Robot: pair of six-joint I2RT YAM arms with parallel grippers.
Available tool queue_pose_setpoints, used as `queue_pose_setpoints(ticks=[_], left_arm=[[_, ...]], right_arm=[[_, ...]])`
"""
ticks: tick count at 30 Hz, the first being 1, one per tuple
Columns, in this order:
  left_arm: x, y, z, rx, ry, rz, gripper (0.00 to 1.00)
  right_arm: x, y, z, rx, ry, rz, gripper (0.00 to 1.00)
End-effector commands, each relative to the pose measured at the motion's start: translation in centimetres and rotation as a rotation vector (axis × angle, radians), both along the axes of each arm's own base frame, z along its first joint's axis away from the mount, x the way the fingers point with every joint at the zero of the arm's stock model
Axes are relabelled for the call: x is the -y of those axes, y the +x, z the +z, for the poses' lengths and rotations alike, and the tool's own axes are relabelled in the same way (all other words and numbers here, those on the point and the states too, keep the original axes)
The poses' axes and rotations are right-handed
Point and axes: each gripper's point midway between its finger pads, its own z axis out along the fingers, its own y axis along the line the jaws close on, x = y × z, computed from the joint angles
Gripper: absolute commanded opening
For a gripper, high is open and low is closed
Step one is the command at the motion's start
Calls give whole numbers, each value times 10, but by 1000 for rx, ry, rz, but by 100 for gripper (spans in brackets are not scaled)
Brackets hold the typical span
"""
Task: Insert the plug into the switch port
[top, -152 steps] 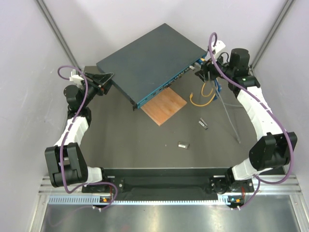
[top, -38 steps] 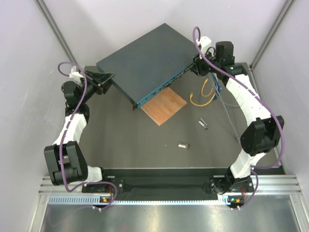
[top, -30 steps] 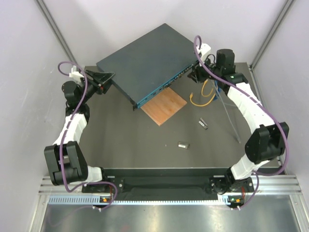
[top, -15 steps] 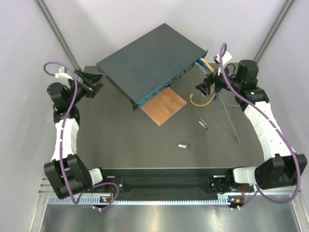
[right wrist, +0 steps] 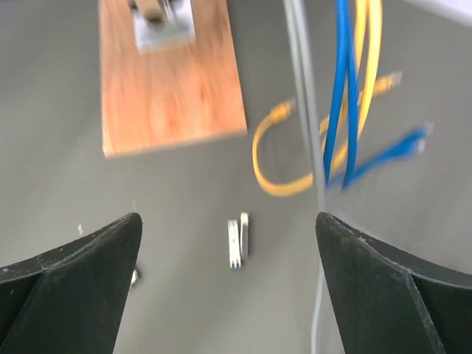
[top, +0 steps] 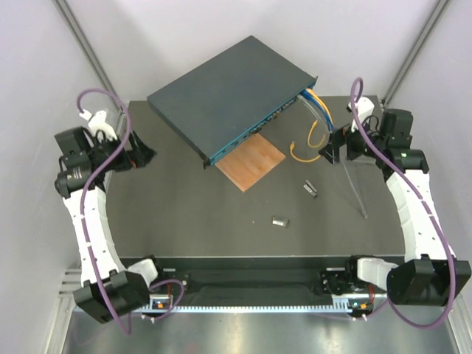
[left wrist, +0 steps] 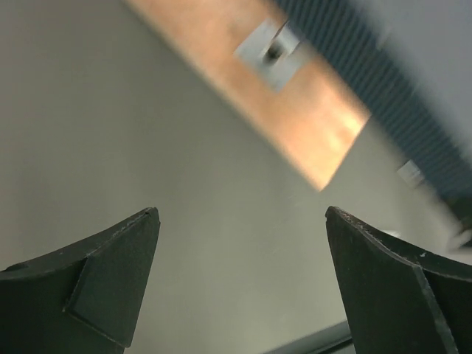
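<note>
The fingers [left wrist: 110, 287] of the left gripper [top: 144, 155] stand spread wide with nothing between them. The right gripper [top: 327, 153] is released too, its fingers [right wrist: 74, 273] far apart and empty. Both hang over the dark table [top: 184, 221].

The switch [top: 225, 92] is held up on a stand over the back of the table. It is ahead of the left fingers, across from the right fingers, and apart from both. Its teal front face [top: 251, 136] is turned toward the near right.

The wooden square [top: 251, 161] lies just beside that face, between the two pairs of fingers. Both wrist views show it blurred, straight ahead.

A blue cable [top: 319, 110] and a yellow cable [top: 304, 151] run from the switch's right end down to the table just ahead of the right fingers. Where they meet the switch is too small to tell whether anything sits in a port. In the right wrist view a loose blue end [right wrist: 419, 136] lies past the right-hand finger.

A thin grey cable [top: 352, 181] slants just beside the right fingers.

Two small metal pieces [top: 310, 189] [top: 279, 220] lie nearer the arm bases.
</note>
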Motion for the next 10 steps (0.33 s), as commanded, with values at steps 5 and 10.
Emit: queue_pose_setpoints(ticks=[5,10], left_arm=[[-10,-48,-69,-150,279,-116,99],[-17,-45,-80,-160,290,-80,99]], right_arm=[[20,-35,-53,-112,-140,-15,100],[18,-41,-58,-102,-129,-15,100]])
